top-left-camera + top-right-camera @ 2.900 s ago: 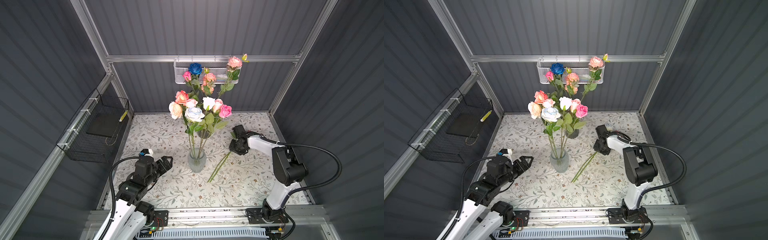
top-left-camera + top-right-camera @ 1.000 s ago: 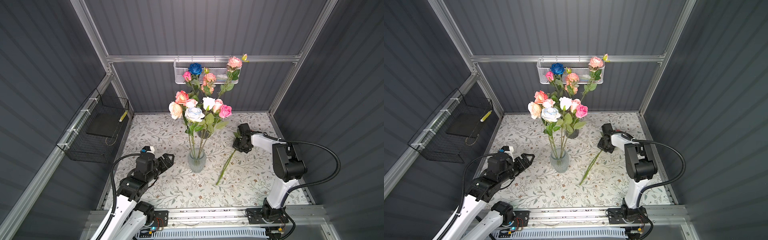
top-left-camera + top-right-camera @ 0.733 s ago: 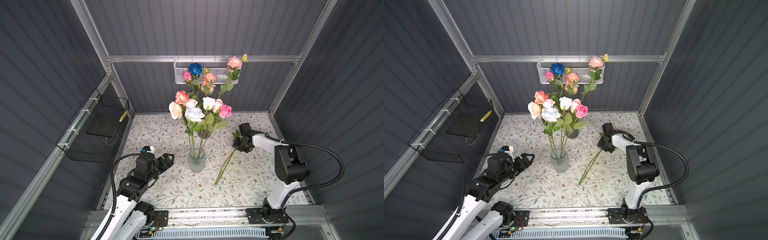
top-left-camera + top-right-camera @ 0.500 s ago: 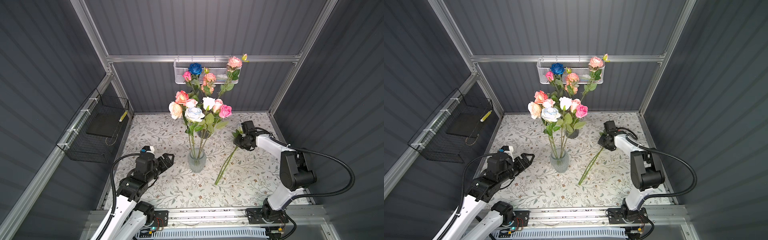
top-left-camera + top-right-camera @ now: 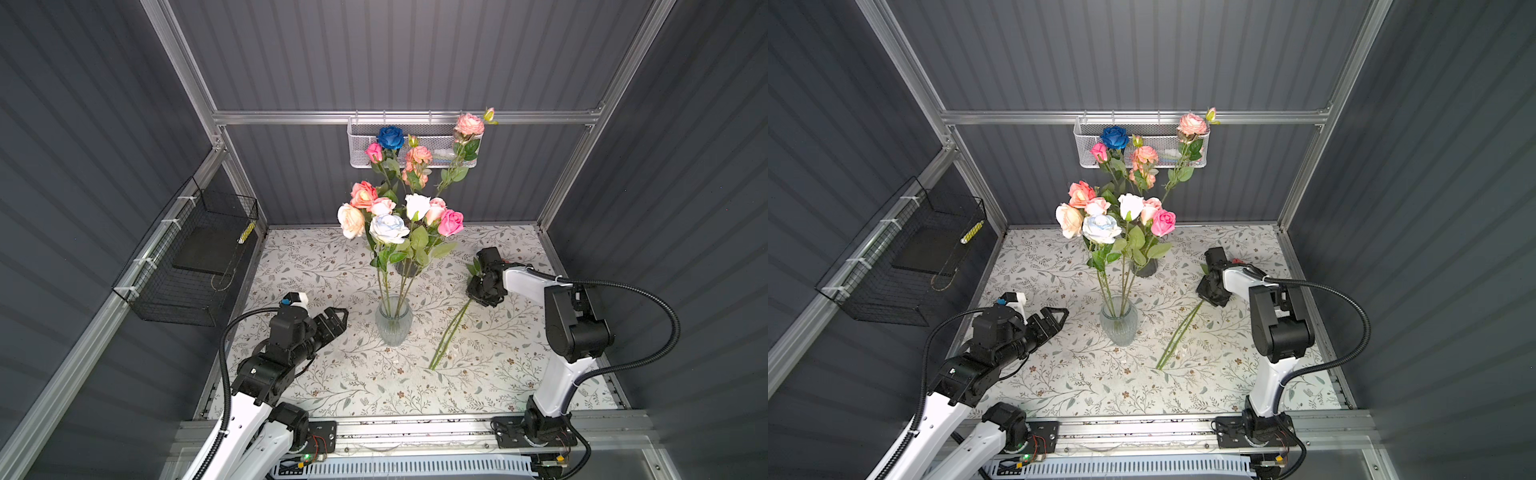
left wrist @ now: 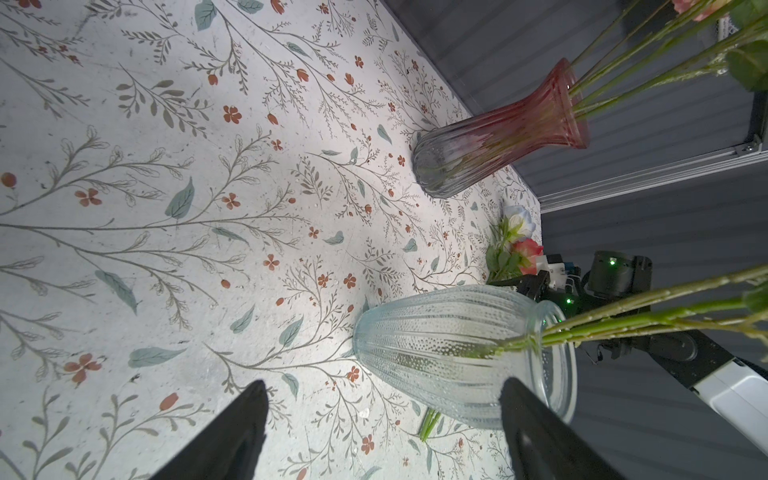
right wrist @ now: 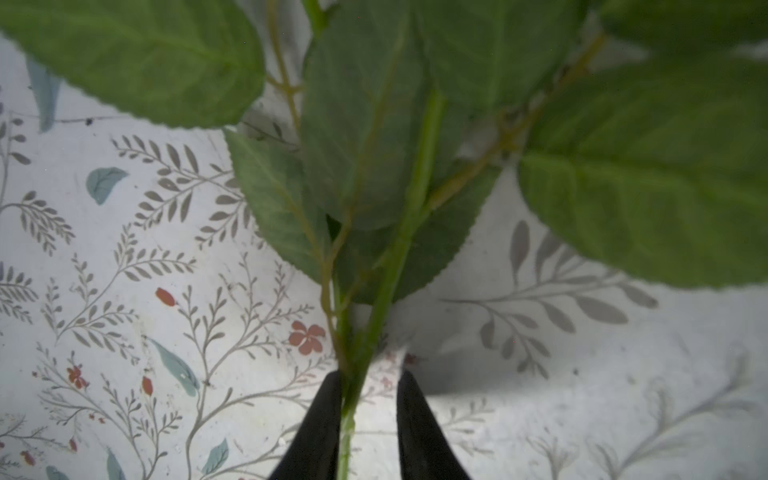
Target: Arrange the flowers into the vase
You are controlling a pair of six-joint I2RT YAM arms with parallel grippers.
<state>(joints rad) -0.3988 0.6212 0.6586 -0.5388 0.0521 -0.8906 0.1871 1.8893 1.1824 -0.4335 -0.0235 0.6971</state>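
Right hand [image 7: 369,376] slightly open, straddling two loose flowers [image 5: 451,334] lying on worktop [image 5: 332,386] beside clear vase [image 5: 393,324]. Left hand [image 6: 381,382] wide open, empty. Stems look light and springy; pinch bare stem below leaves.

Both top views look steeply down over the whole floral table [image 5: 332,382]. The left wrist view faces the clear vase [image 6: 449,357] closely; the right wrist view hugs leaves [image 7: 365,158].
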